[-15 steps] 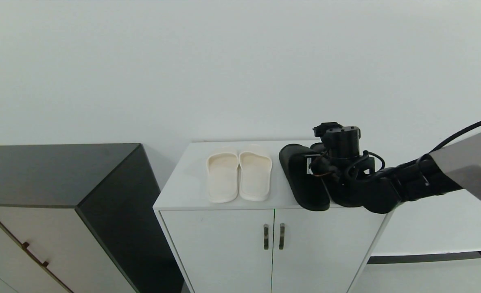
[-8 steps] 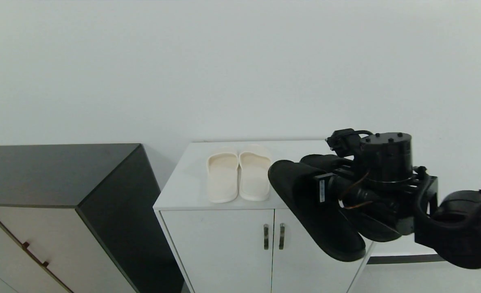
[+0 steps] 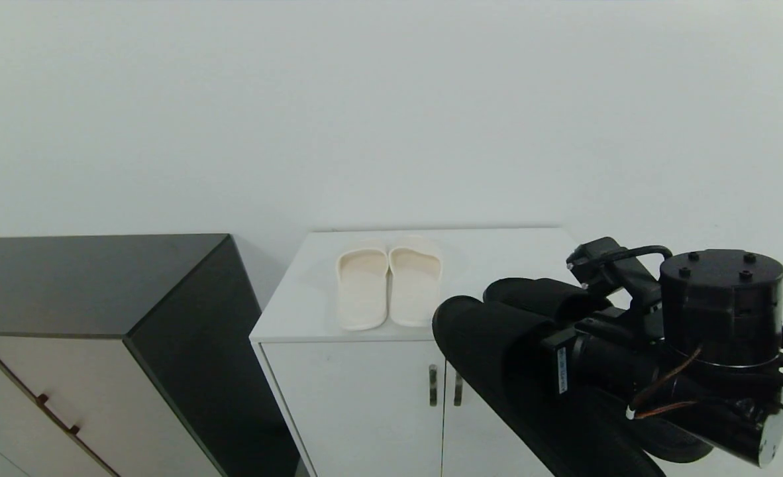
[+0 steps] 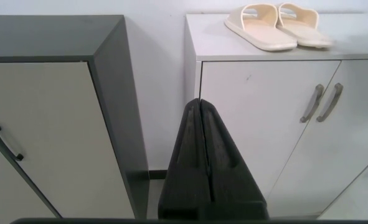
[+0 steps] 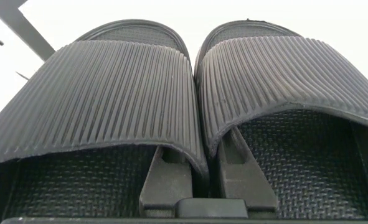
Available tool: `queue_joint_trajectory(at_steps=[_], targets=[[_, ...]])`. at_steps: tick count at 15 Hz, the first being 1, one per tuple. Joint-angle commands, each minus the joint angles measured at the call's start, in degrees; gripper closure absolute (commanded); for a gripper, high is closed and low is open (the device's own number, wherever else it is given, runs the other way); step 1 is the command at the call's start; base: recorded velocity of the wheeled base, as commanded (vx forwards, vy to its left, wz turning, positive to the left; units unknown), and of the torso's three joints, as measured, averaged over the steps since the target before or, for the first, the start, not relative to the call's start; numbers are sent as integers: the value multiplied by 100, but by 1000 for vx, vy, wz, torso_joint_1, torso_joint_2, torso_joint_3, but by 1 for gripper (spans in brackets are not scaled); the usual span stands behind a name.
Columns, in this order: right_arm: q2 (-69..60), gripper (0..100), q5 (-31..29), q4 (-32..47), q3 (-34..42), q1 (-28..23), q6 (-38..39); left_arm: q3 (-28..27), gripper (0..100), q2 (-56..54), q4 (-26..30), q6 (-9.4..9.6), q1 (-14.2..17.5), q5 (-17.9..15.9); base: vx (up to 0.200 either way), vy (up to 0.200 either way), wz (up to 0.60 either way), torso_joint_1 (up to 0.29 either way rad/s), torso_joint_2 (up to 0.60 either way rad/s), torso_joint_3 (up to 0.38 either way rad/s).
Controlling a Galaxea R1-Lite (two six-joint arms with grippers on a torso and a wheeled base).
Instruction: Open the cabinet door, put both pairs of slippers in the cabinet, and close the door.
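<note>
So the right tool (image 5: 205, 180), clamped on the inner edges of the black slippers (image 3: 497, 344), has pulled the pair off the cabinet (image 3: 285, 311) top and back toward the robot. The doors (image 3: 365, 404) are still shut though, so nothing can go in yet. The cream slippers (image 3: 388, 285) sit on top. The left tool (image 4: 202, 155) is pinched closed and empty.

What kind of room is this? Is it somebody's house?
Probably a home-style hallway or entry corner, though it may be a mock-up. A white cabinet with two doors stands against a bare wall, cream slippers sit on top, and a dark cabinet stands beside it.
</note>
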Motion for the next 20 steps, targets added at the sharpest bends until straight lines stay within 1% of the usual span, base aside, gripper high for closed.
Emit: queue_joint_trajectory(at_steps=[1,3,6,10,11,15,20], targets=[[-61,100,4,-3,39,79,-1,1,100,-1,-2,1,1,-5,-200,0,0,17,7,2],[-61,100,-5,-3,75,132,-1,1,100,8,-2,1,1,4,-200,0,0,2,0,-2],[-158,100,12,-47,215,237,-18,1,100,-1,-2,-8,1,4,0,0,0,0,0,0],[-272,100,223,-47,373,246,-36,1,100,8,-2,-8,1,4,0,0,0,0,0,0],[-281,100,320,-47,444,246,-36,1,100,8,-2,1,1,4,0,-200,0,-2,-7,2],[-289,100,329,-47,453,246,-53,1,100,8,-2,-8,1,4,0,-200,0,3,2,2],[-289,100,338,-74,496,255,-45,1,100,8,-2,-8,1,4,0,0,0,0,0,0]])
